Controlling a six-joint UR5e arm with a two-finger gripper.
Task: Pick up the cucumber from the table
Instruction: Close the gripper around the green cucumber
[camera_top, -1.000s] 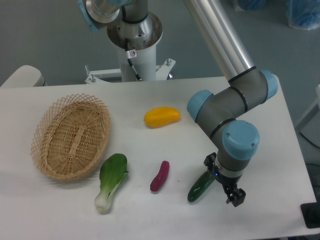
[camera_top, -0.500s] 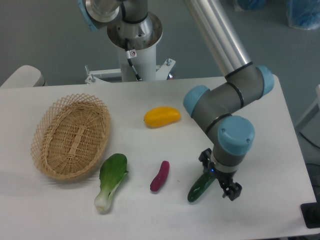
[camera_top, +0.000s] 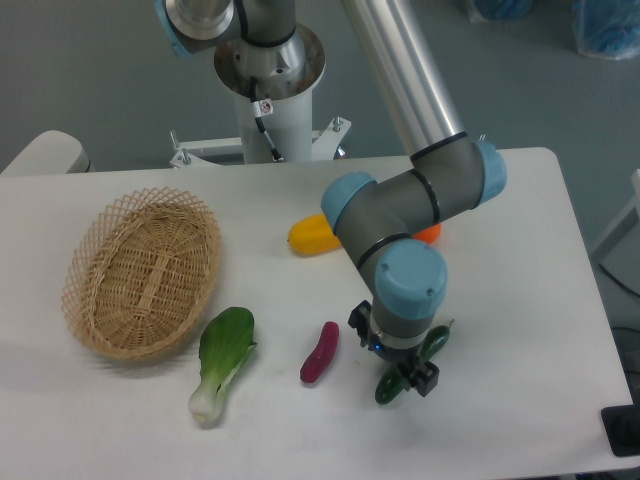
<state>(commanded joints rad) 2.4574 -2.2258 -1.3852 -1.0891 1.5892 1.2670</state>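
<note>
Fingers (camera_top: 424, 378) over cucumber (camera_top: 390, 388), lying diagonally

cucumber (camera_top: 392, 387) | dark green, glossy | flat on table (camera_top: 540, 300) | partly hidden

A grey and blue robot arm (camera_top: 410, 205) is reaching down over a white table (camera_top: 540, 300). Its tool (camera_top: 400, 375) is sitting directly over a dark green cucumber (camera_top: 436, 342), which is lying at a slant on the table with both ends poking out from under the tool. The fingers are not gripping it. Just left of the cucumber, a small purple vegetable (camera_top: 320, 352) is lying, and further left a leafy bok choy (camera_top: 221, 360). A woven basket (camera_top: 143, 272) is resting at the left side. A yellow fruit (camera_top: 312, 234) is lying behind the arm, partly hidden, and something orange (camera_top: 429, 235) is peeking out beside the elbow.
</note>
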